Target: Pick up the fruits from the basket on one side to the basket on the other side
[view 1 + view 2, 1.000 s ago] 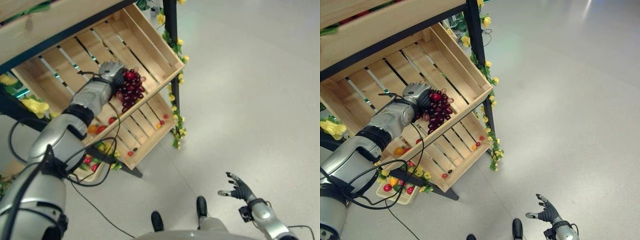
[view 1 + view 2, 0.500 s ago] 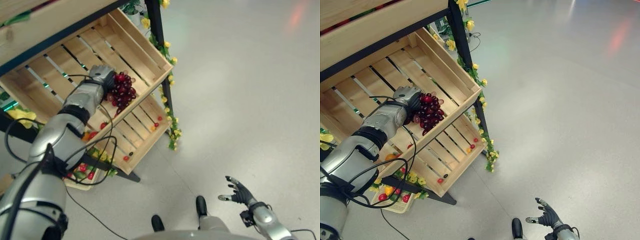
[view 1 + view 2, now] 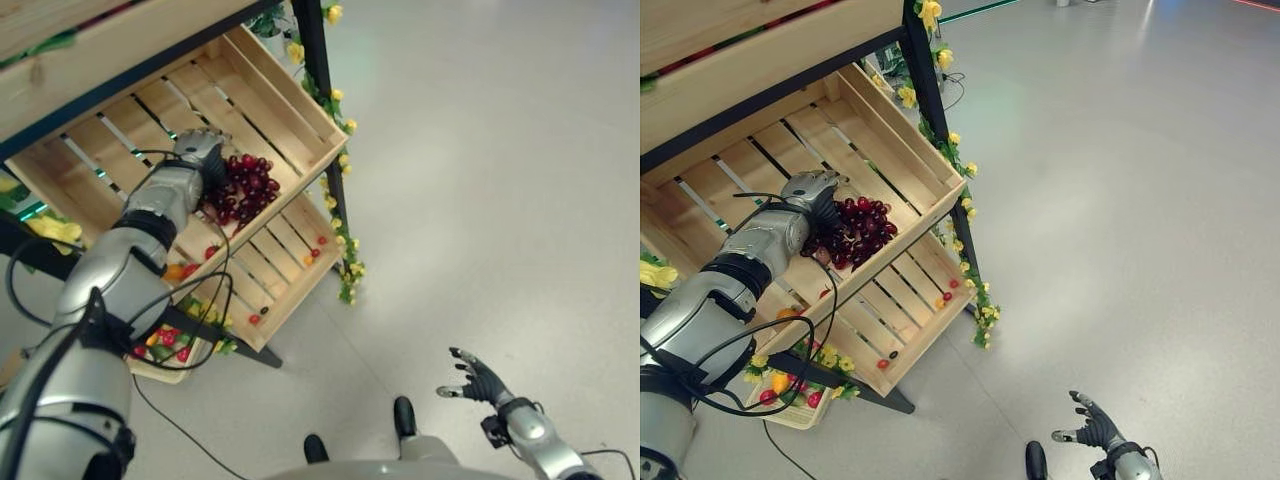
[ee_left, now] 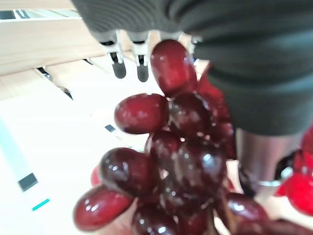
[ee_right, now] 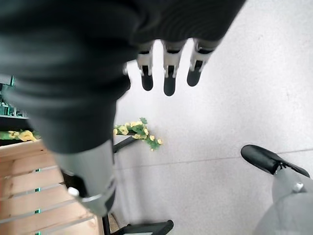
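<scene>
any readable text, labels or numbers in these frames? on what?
None: no readable text, label, number or sign.
wooden crate: bare slats, no print.
bunch of red grapes at the left hand: no tag or sticker visible.
floor: unmarked.

left hand [image 3: 812,190] – has opened its fingers above the slatted wooden crate [image 3: 902,130] floor | bunch of dark red grapes [image 3: 852,230] – now resting on the slats, earlier hanging above
</scene>
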{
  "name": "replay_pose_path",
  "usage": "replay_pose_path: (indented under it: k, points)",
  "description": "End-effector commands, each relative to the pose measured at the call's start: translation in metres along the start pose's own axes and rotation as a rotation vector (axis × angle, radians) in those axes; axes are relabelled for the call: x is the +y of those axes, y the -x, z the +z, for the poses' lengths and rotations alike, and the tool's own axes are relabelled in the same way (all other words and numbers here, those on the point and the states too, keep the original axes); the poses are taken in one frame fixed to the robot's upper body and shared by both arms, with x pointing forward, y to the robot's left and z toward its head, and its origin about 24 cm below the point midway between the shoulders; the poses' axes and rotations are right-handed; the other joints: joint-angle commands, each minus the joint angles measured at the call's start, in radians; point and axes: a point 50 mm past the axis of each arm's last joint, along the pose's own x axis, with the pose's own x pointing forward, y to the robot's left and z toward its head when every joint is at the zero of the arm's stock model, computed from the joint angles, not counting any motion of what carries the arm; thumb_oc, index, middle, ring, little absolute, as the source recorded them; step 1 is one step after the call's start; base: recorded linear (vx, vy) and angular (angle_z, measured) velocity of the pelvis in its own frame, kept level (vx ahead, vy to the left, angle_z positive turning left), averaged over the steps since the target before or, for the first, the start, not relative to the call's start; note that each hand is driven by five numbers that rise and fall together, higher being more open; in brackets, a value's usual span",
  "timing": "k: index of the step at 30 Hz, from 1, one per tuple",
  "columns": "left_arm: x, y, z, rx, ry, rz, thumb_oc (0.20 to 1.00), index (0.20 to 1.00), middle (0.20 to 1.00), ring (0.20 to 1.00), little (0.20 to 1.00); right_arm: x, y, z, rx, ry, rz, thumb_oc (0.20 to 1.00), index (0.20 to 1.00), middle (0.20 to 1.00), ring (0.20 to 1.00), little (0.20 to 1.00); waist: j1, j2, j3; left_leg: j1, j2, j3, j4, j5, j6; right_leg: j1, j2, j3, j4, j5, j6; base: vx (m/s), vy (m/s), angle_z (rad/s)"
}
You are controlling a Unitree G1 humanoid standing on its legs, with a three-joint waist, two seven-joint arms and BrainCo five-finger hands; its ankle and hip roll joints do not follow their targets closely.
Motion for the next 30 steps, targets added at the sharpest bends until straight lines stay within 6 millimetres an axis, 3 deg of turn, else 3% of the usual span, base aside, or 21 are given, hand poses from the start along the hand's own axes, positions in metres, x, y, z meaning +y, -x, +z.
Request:
replay_pose_path:
  k: [1, 9, 16, 19, 20, 21, 22, 24, 26, 30]
  points:
    - [0.028, 0.005, -0.048, 0.17, 0.004, 0.063, 1.0, 1.0, 1.0, 1.0, 1.0, 0.004, -0.002, 0.009, -0.051, 0.013, 0.013, 1.0, 1.0, 1.0, 1.0, 1.0, -0.011, -0.032, -0.039, 0.024, -0.046, 0.006, 0.017, -0.035, 0.017, 0.078, -0.031, 0.005, 0.029, -0.059, 0.123, 0.0, 0.0, 0.0]
    - [0.035, 0.003, -0.045, 0.15, -0.001, 0.079, 1.0, 1.0, 1.0, 1.0, 1.0, 0.004, -0.001, 0.005, -0.037, 0.018, 0.012, 1.0, 1.0, 1.0, 1.0, 1.0, -0.004, -0.032, -0.046, 0.031, -0.048, 0.004, 0.017, -0.039, 0.018, 0.087, -0.032, -0.002, 0.03, -0.062, 0.124, 0.01, 0.0, 0.02]
    - [0.071, -0.001, -0.022, 0.039, -0.005, 0.217, 1.0, 1.0, 1.0, 1.0, 1.0, 0.004, -0.001, 0.003, -0.025, 0.019, 0.007, 1.0, 1.0, 1.0, 1.0, 1.0, 0.015, -0.041, -0.055, 0.032, -0.05, -0.012, 0.02, -0.043, 0.018, 0.096, -0.034, -0.017, 0.028, -0.065, 0.124, 0.01, -0.009, 0.07]
    - [0.095, 0.0, 0.011, -0.1, 0.011, 0.331, 1.0, 1.0, 1.0, 1.0, 1.0, 0.001, -0.002, 0.002, -0.017, 0.018, -0.014, 1.0, 1.0, 1.0, 1.0, 1.0, 0.035, -0.053, -0.059, 0.031, -0.053, -0.026, 0.022, -0.044, 0.02, 0.104, -0.035, -0.031, 0.028, -0.069, 0.124, 0.01, -0.013, 0.09]
    - [0.096, 0.0, 0.011, -0.099, 0.011, 0.331, 1.0, 1.0, 1.0, 1.0, 1.0, 0.001, -0.002, 0.002, -0.017, 0.018, -0.014, 1.0, 1.0, 1.0, 1.0, 1.0, 0.035, -0.052, -0.059, 0.031, -0.053, -0.027, 0.023, -0.044, 0.02, 0.104, -0.035, -0.032, 0.028, -0.069, 0.124, 0.0, -0.017, 0.12]
    - [0.11, 0.003, 0.031, -0.181, 0.036, 0.399, 1.0, 1.0, 1.0, 1.0, 1.0, -0.001, -0.004, 0.003, -0.015, 0.015, -0.028, 1.0, 1.0, 1.0, 1.0, 1.0, 0.047, -0.06, -0.061, 0.028, -0.055, -0.038, 0.027, -0.045, 0.021, 0.108, -0.035, -0.039, 0.027, -0.07, 0.123, 0.0, -0.016, 0.18]
    - [0.115, 0.006, 0.039, -0.216, 0.043, 0.427, 1.0, 1.0, 1.0, 1.0, 1.0, -0.002, -0.004, 0.003, -0.012, 0.013, -0.034, 1.0, 1.0, 1.0, 1.0, 1.0, 0.052, -0.064, -0.061, 0.026, -0.056, -0.042, 0.028, -0.045, 0.021, 0.11, -0.036, -0.042, 0.027, -0.07, 0.123, 0.0, -0.023, 0.33]
    - [0.119, 0.009, 0.045, -0.25, 0.058, 0.453, 1.0, 1.0, 1.0, 1.0, 1.0, -0.003, -0.004, 0.002, -0.007, 0.011, -0.039, 1.0, 1.0, 1.0, 1.0, 1.0, 0.058, -0.068, -0.062, 0.025, -0.056, -0.047, 0.03, -0.046, 0.022, 0.112, -0.035, -0.045, 0.026, -0.07, 0.123, 0.0, -0.011, 0.21]
    - [0.13, 0.021, 0.07, -0.365, 0.122, 0.535, 1.0, 1.0, 1.0, 1.0, 1.0, -0.007, -0.005, 0.002, -0.002, 0.004, -0.059, 1.0, 1.0, 1.0, 1.0, 1.0, 0.075, -0.08, -0.065, 0.023, -0.059, -0.058, 0.033, -0.048, 0.023, 0.116, -0.035, -0.053, 0.025, -0.071, 0.121, 0.0, -0.004, 0.02]
    - [0.133, 0.034, 0.088, -0.465, 0.184, 0.576, 1.0, 1.0, 1.0, 1.0, 1.0, -0.011, -0.003, 0.002, 0.003, 0.008, -0.069, 1.0, 1.0, 1.0, 1.0, 1.0, 0.086, -0.091, -0.071, 0.025, -0.062, -0.067, 0.038, -0.053, 0.025, 0.124, -0.036, -0.059, 0.023, -0.071, 0.12, 0.01, 0.0, 0.12]
